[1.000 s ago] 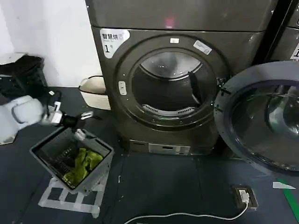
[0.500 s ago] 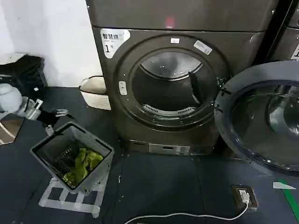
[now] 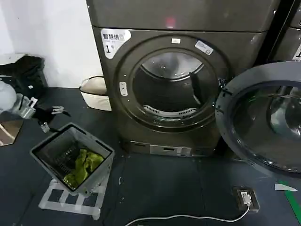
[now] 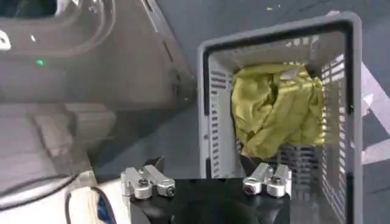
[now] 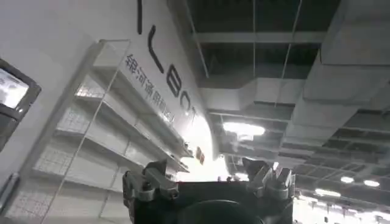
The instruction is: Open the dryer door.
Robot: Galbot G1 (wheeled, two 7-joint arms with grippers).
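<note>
Dryer door (image 3: 263,122): round, grey plastic back facing the room, swung fully aside on its hinge to the right of the machine marked "1" (image 3: 174,89), so its face points outward and somewhat leftward across the floor, not at the drum; as a disc it has no long axis, and its plane stands upright at a wide angle to the machine front. Drum opening (image 3: 171,87): exposed, dark inside. The task looks complete in effect, judged from this arrangement. Left gripper (image 3: 49,117): at the far left of the head view, low above the floor, just beside the far left rim of the grey basket (image 3: 70,162); jaws spread wide, holding nothing, well apart from the door, a placement that suits a withdrawn arm. Basket: tilted on a white frame, yellow-green cloth (image 4: 277,109) lying within. Right gripper (image 5: 210,182): directed up toward a ceiling with lights, jaws parted and empty, apparently parked away from the work.
</note>
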